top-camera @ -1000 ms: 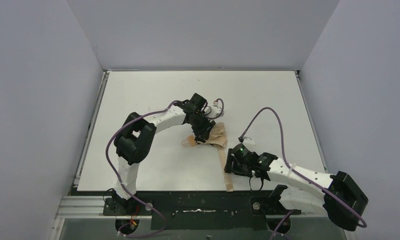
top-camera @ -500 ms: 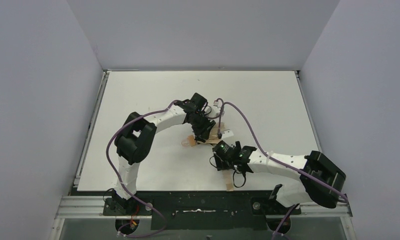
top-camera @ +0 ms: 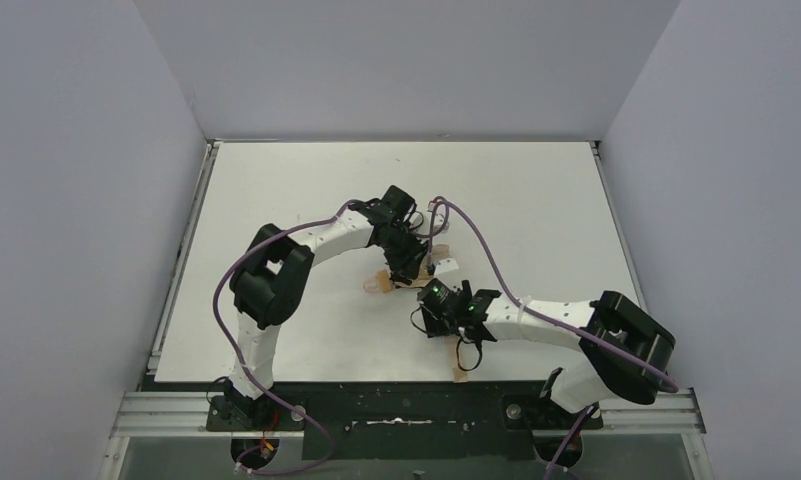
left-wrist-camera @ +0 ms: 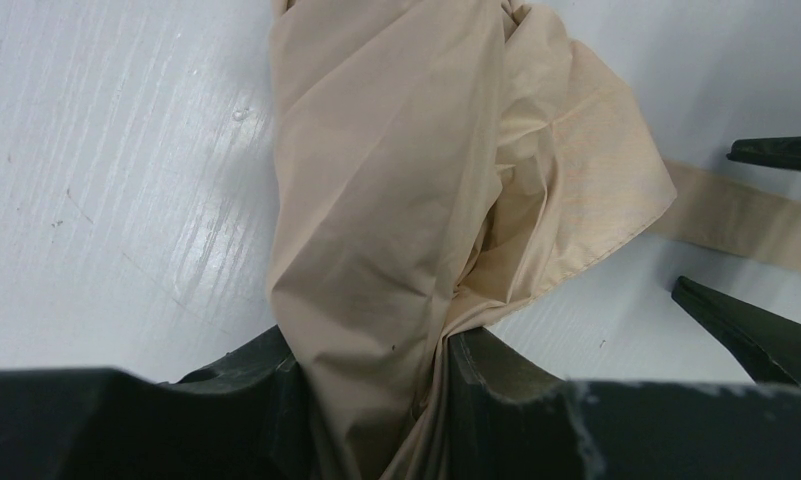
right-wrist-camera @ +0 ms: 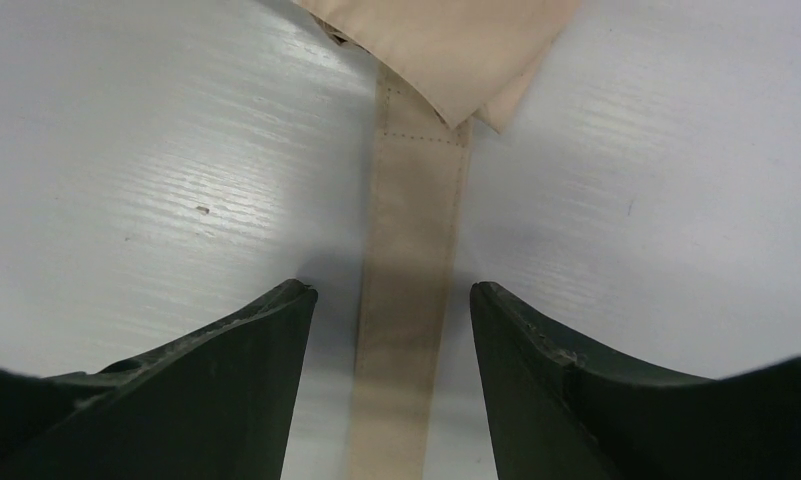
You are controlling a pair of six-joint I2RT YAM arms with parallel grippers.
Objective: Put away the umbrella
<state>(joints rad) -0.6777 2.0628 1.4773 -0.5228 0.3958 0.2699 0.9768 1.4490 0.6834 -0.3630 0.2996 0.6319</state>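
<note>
At lower centre of right wrist frame, pinch limp tan fabric strap [right-wrist-camera: 414, 210] between parted right tool [right-wrist-camera: 388, 292], with left tool [left-wrist-camera: 374, 372] clamped on soft, light beige folding umbrella [left-wrist-camera: 396, 180].

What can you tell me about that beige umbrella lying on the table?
The umbrella is folded into a loose, creased bundle of beige-tan fabric lying on the white table. A flat tan strap, stitched on at the fabric's edge, trails toward the table's near edge. The left gripper pinches the bundled fabric; the right gripper stands open astride the strap. A small tan handle pokes out at one end.
</note>
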